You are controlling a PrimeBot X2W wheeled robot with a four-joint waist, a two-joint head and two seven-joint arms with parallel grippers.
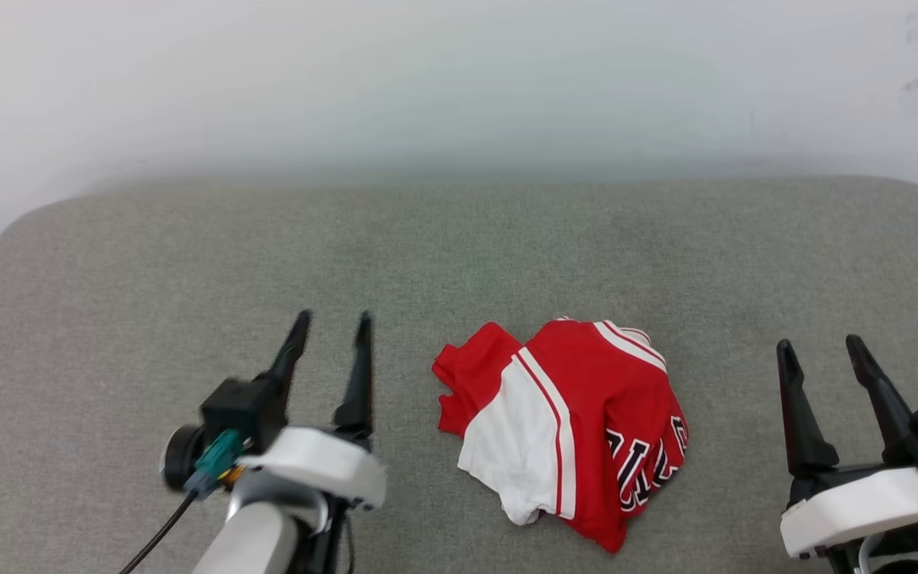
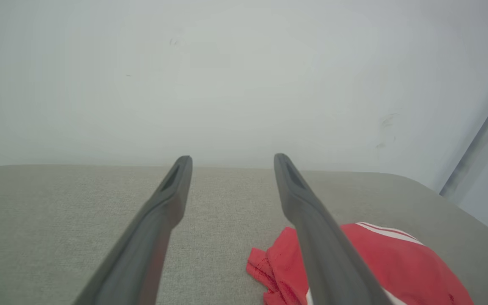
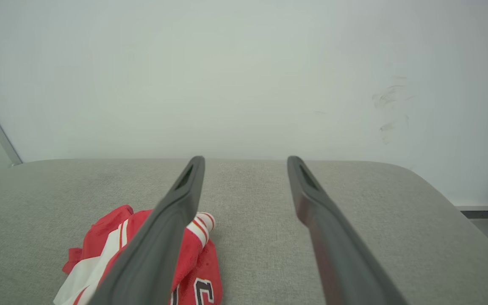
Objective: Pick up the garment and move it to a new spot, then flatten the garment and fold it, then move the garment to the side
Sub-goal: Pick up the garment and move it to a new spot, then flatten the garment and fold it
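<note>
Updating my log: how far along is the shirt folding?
Done: nothing; the garment lies crumpled on the grey cushion. In hand: nothing; left gripper and right gripper flank it, open and empty. Left: pick up, move, flatten, fold, set aside.

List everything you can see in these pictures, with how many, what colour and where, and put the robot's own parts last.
Crumpled red jersey shirt: one, red with white sleeve panels, striped trim and black white-outlined lettering, lying on the padded surface between the two pincers, touching neither.
Grey fabric-covered padded surface: one, grey, across the lower part of the head view, under the shirt.
Plain wall: one, white with faint scuffs, behind the surface.
Left pincer: one, dark fingers on a white wrist, lower left of the head view, open, empty.
Right pincer: one, same colours, lower right, open, empty.
</note>
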